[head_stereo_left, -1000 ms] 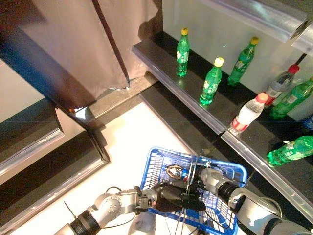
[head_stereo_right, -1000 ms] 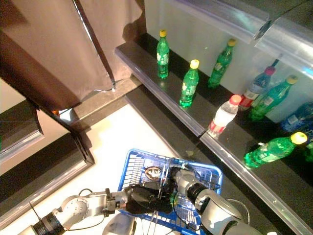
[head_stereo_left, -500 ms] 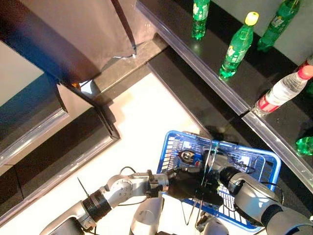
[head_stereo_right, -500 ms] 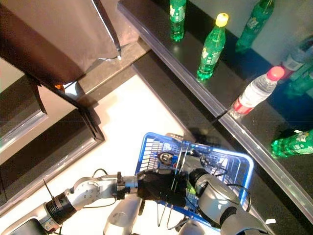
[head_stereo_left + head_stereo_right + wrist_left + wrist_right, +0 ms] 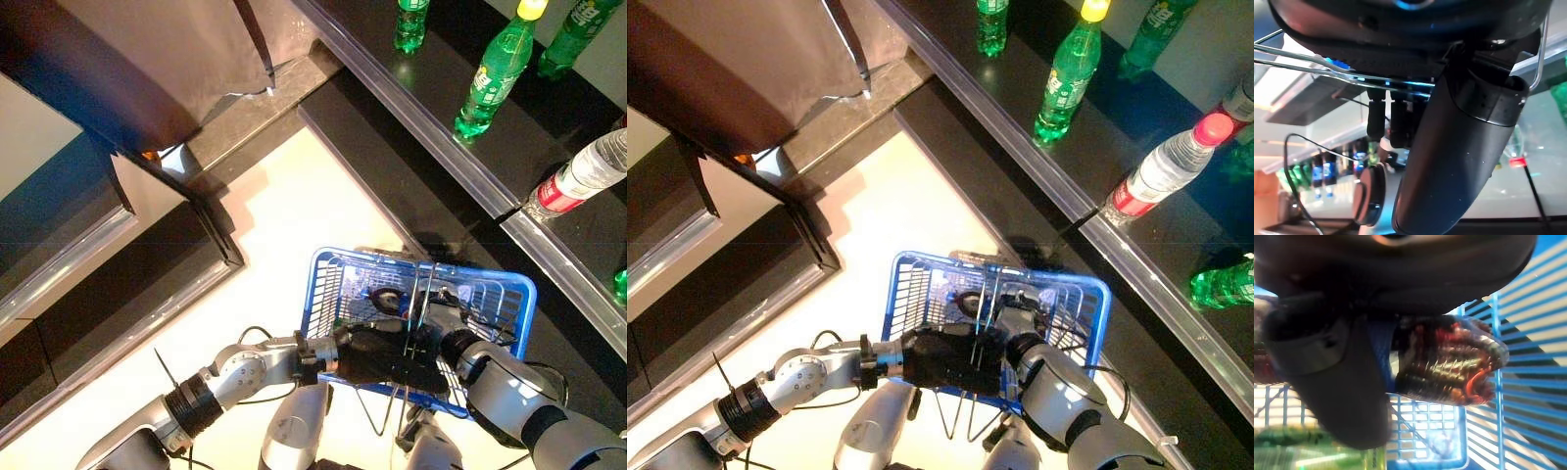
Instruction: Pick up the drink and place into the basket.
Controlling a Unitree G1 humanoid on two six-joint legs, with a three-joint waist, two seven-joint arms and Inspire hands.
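Observation:
The blue basket hangs in front of me, off the pale floor. My left hand is shut on its thin wire handles. My right hand reaches into the basket from the lower right. In the right wrist view its thumb and palm are curled round a dark drink with a red and blue label, inside the basket's blue grid walls. The drink's bottom shows in the basket in the left eye view.
A dark shelf runs along the right with upright green bottles and a clear bottle with a red label. A brown curtain hangs at the upper left. A dark ledge borders the floor on the left.
The camera has tipped down, so the shelf and bottles sit higher in the picture. Both hands stay at the basket, the right hand still inside it with the drink.

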